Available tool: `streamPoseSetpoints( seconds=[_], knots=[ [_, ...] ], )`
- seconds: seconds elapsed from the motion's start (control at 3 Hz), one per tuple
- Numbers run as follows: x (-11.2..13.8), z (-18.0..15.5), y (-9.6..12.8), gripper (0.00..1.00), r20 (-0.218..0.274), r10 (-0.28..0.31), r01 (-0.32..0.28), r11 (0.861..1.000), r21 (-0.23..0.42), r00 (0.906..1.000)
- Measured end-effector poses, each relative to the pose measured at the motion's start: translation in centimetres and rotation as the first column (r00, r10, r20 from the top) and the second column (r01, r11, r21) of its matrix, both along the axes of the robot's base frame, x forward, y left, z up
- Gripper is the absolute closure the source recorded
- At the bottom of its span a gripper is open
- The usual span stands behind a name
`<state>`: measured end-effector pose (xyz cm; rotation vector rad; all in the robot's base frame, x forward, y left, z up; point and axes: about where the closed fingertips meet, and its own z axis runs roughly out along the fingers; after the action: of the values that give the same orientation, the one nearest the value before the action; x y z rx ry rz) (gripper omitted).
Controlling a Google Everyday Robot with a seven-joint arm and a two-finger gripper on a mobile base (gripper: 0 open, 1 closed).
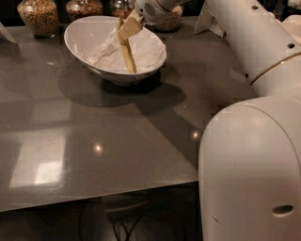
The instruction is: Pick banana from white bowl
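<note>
The white bowl (pixel 84 35), wide, glossy and lined with crumpled white paper, stands at the back of the grey table (pixel 94 141). My gripper (pixel 127 29) hangs over the bowl's right half, its pale yellow fingers shut on the top end of the banana (pixel 128 55). The slim yellow banana hangs steeply from the fingers. Its lower tip is still inside the bowl, just above or on the paper.
Glass jars of grain (pixel 40 16) (pixel 84 8) stand behind the bowl, with another jar (pixel 169 20) behind the wrist. Pale stacked dishes (pixel 294 23) are at the far right. My white arm and body (pixel 249 174) fill the right side. The table's front edge runs along the bottom.
</note>
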<state>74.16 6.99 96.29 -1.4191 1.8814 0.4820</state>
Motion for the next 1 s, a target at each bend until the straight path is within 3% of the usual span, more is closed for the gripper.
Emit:
streamPoseSetpoints(
  seconds=[0.33, 1.0],
  knots=[
    [-0.7, 1.7, -1.9, 1.00, 0.030, -0.048, 0.048, 0.999, 0.007, 0.9984],
    [-2.7, 5.6, -5.2, 1.00, 0.118, -0.137, 0.136, 0.991, 0.016, 0.9836]
  ],
)
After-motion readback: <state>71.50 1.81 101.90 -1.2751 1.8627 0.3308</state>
